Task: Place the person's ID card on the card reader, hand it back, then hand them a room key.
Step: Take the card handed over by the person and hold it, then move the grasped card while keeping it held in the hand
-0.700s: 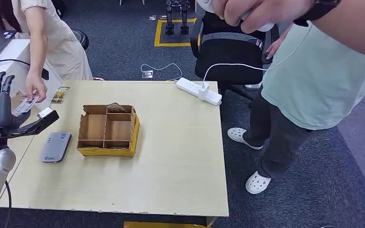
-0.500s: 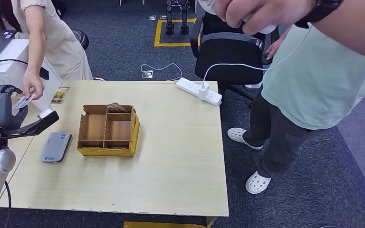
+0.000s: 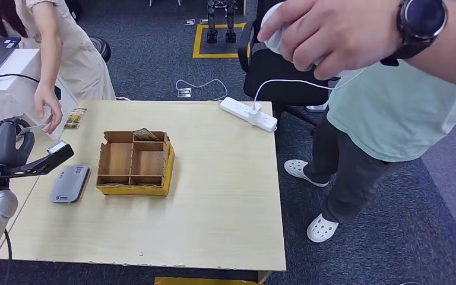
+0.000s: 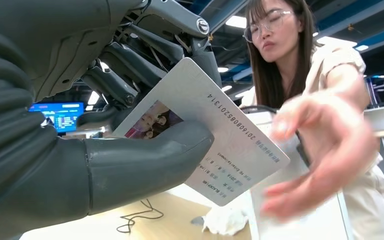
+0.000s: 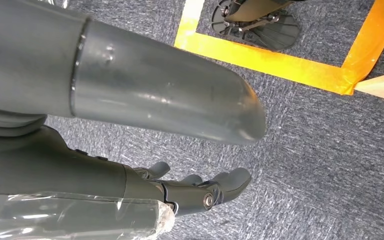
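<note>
Change: left hand (image 3: 0, 145), spread beside the offered ID card (image 4: 215, 145) 0.7 s earlier, had closed on it; the person's hand (image 3: 47, 110) had let go and drawn back.
Meaning: handover likely done; next, the card reader (image 3: 70, 183).
Fingers: left thumb and fingers (image 4: 145, 165) pinched the card; right hand (image 5: 200, 192) hung over the floor, open, fingers extended.
Card position: in the left hand, above the worktop (image 3: 214, 196) edge, near the reader.
Writing: portrait photo; number roughly 2016080865201314; smaller print unreadable.
</note>
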